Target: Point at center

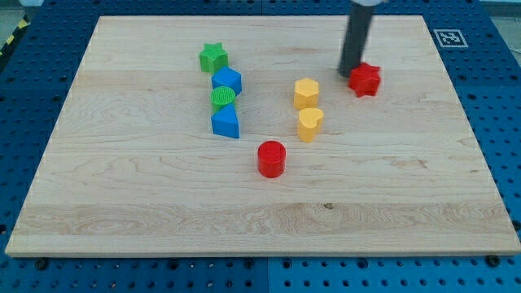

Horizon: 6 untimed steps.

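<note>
My tip (pixel 348 74) rests on the wooden board (pixel 122 187), right beside the left edge of a red star block (pixel 365 80) at the upper right. A yellow hexagon block (pixel 306 93) and a yellow heart block (pixel 310 124) sit left of and below the tip. A red cylinder (pixel 271 159) stands near the board's middle. On the left, a column runs from top to bottom: a green star (pixel 213 58), a blue block (pixel 227 81), a green cylinder (pixel 222 98) and a blue triangular block (pixel 226 123).
The board lies on a blue perforated table (pixel 32 73). A black-and-white marker tag (pixel 450 37) sits at the board's upper right corner.
</note>
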Tool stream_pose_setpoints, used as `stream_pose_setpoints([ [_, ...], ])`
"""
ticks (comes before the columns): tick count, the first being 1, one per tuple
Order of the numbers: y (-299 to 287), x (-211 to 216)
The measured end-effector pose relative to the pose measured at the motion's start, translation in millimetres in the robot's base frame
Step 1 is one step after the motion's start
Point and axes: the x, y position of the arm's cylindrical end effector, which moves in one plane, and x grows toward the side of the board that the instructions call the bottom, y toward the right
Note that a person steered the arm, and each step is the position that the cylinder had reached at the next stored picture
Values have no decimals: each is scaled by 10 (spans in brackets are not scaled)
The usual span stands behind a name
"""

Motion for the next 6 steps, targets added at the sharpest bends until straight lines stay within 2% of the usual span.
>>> stream_pose_setpoints([
  [1, 252, 141],
  [2, 261, 150],
  [3, -49, 148],
  [5, -1231, 147],
  [6, -1548, 317],
])
